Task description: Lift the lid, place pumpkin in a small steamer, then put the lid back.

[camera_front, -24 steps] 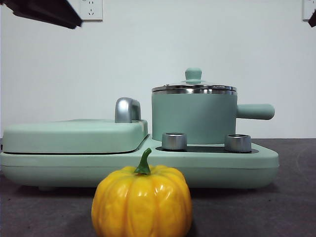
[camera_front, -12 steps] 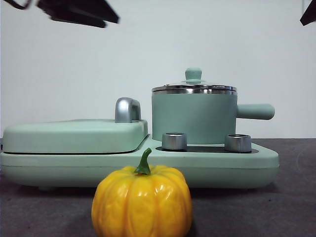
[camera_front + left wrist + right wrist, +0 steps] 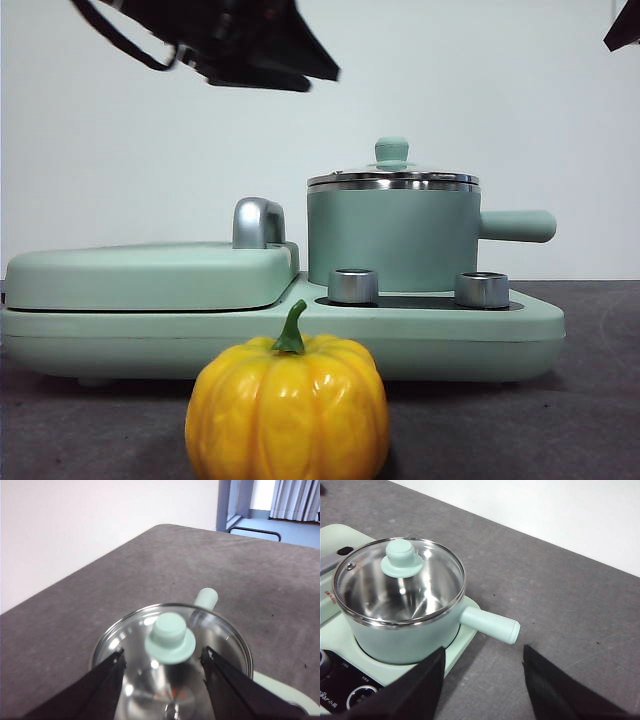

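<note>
Above the small steamer (image 3: 392, 238), a mint-green cylindrical pot with a steel rim and a straight side handle, my left gripper (image 3: 162, 662) hangs with its jaws spread apart, up and to the left of the knob, touching nothing. In the front view it shows as a dark mass (image 3: 250, 45) high up, left of the pot and clear of it.

The lid (image 3: 170, 645), a round clear glass disc with a shiny steel rim and a small mint-green knob at its centre, sits closed on the steamer. Through the glass the steel interior is visible; I cannot make out any contents.

The steamer stands on the wide flat mint-green appliance base (image 3: 480, 325), behind two steel knobs (image 3: 353, 285). Beside it on the same base lies a flat mint-green rectangular cover (image 3: 150, 272) with a chrome handle (image 3: 257, 222).

The pumpkin (image 3: 287, 408), small, glossy, yellow-orange and ribbed with a curved green stem, rests upright on the grey worktop (image 3: 590, 400) at its near edge, in front of the appliance and apart from it.

My right gripper (image 3: 482, 680) waits to the steamer's handle side, jaws parted, holding nothing.
</note>
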Motion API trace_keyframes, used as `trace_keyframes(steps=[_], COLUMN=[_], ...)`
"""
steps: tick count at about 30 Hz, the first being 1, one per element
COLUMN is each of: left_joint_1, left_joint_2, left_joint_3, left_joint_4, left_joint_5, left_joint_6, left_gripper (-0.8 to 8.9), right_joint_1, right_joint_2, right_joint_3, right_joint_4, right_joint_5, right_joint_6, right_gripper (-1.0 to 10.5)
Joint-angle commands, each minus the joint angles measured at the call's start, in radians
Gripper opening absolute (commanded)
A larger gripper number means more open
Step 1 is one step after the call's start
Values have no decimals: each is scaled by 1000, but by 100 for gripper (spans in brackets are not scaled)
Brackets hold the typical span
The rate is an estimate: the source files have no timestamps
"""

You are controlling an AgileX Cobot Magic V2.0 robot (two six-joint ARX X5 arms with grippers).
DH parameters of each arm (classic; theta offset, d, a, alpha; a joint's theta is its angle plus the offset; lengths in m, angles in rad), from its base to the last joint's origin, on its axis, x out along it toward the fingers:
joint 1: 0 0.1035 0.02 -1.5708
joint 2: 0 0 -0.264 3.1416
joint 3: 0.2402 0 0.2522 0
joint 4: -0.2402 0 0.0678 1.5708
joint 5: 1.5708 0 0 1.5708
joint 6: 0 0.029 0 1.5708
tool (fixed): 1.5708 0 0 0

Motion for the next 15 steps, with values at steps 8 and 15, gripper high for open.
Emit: trace_keyframes(steps=[8,15], left_joint_1=[-47,-72], left_joint_2=[179,285], left_joint_3=[174,267], left_joint_4=[10,11], left_joint_5=[3,3], left_joint_6=[-10,-10], left_gripper=[250,250], right_joint_1=[2,2], right_joint_2=[6,6], right_joint_3=[18,17], right_joint_4=[10,10], right_joint_5=[1,2], right_joint_6=[-3,-3], right_gripper=[248,248])
